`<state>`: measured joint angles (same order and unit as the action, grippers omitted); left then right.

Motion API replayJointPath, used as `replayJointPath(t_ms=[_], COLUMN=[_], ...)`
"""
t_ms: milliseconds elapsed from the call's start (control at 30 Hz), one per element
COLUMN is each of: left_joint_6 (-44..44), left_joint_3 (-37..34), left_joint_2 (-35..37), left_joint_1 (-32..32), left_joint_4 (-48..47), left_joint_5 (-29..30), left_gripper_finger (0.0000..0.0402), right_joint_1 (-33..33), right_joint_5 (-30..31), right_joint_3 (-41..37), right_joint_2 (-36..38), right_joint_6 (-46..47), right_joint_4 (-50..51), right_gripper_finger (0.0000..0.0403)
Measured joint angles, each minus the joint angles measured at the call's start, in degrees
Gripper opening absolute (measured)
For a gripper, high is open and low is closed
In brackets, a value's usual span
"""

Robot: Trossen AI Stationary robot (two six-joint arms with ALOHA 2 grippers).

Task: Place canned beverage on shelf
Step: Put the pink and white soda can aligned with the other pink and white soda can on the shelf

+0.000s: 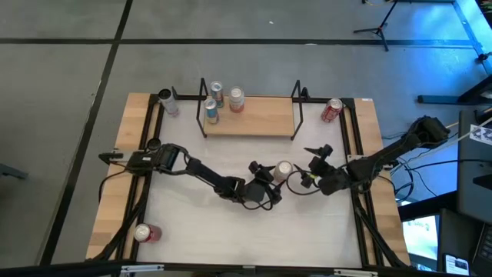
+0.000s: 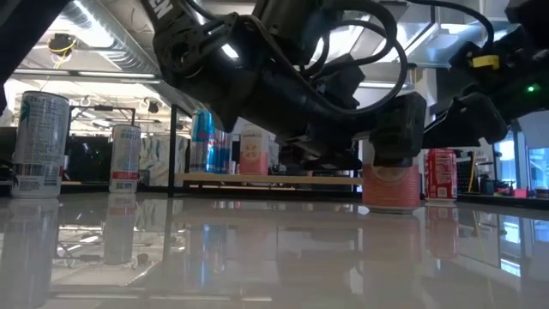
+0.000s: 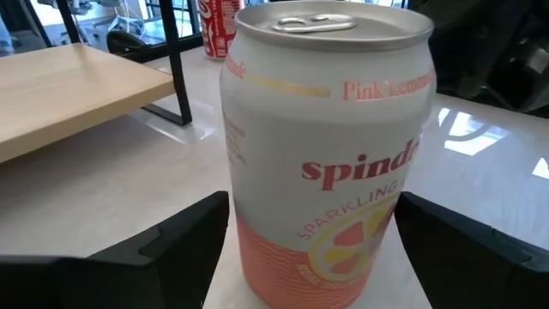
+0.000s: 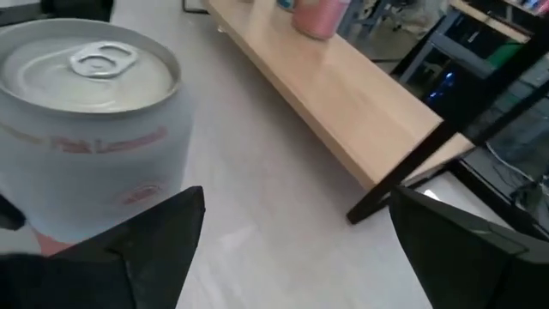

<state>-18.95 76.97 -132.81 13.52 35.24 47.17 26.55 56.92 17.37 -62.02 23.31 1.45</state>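
From the overhead camera the job looked only partly done. The shelf sat at 12 o'clock on the table with three cans already bunched at its left end, most of the board bare. The pink can was not up there yet; it stood on the white tabletop close to center, a bit toward 3 o'clock. Loose cans waited at 10 o'clock, at 2 o'clock, and one stood upright at 8 o'clock. The left gripper reached in from 9 o'clock, right up against the pink can, and the right gripper came in from 3 o'clock just beside it.

At table level, the pink can stood upright on the surface under a dark mass of arm, so no lift had happened as far as anyone could judge.

The left wrist camera showed the pink can standing between that gripper's fingers, jaws spread wide with no visible gap on either side, not squeezing.

On the right wrist camera, that gripper's jaws also stood wide apart and empty, the pink can off to one side of a finger, the shelf beyond. Grab, lift and placement all looked left to do.
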Motion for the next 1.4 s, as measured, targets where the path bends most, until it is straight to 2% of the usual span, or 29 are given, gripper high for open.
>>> replayJointPath(t_ms=[167,467,633,833,1100,1167,1300,1400], left_joint_6=[0.05,0.7,1.54,1.62,3.02,3.02,3.06,3.02], left_joint_3=[0.0,0.0,-0.02,-0.07,-0.07,-0.07,-0.07,-0.07], left_joint_2=[0.0,0.02,0.0,0.02,0.04,0.04,0.15,0.15], left_joint_1=[-0.58,-0.66,-0.65,-0.57,-0.52,-0.8,-1.44,-1.57], left_joint_4=[0.49,0.97,1.41,1.23,1.67,2.21,1.88,1.64], left_joint_5=[-0.25,-0.25,0.06,0.45,0.48,0.85,1.09,0.64], left_gripper_finger=[0.0322,0.0322,0.0322,0.0322,0.0322,0.0322,0.0322,0.0322], right_joint_1=[-0.45,-1.8,-5.94,-6.75,-6.83,-6.67,-6.78,-6.65], right_joint_5=[-2.13,-0.37,-4.57,-8.08,-12.57,-15.77,-17.52,-16.32], right_joint_3=[-0.02,-0.02,-0.02,-0.04,-0.13,-0.03,0.06,0.04], right_joint_2=[-0.11,-1.7,-7.12,-12.35,-13.27,-13.28,-13.27,-13.27], right_joint_6=[-2.23,-5.77,-8.49,-11.46,-13.26,-13.31,-13.22,-13.22], right_joint_4=[-1.86,-6.55,-11.93,-17.91,-21.42,-23.37,-24.42,-24.2], right_gripper_finger=[0.0367,0.0367,0.0367,0.0367,0.0367,0.0367,0.0367,0.0367])
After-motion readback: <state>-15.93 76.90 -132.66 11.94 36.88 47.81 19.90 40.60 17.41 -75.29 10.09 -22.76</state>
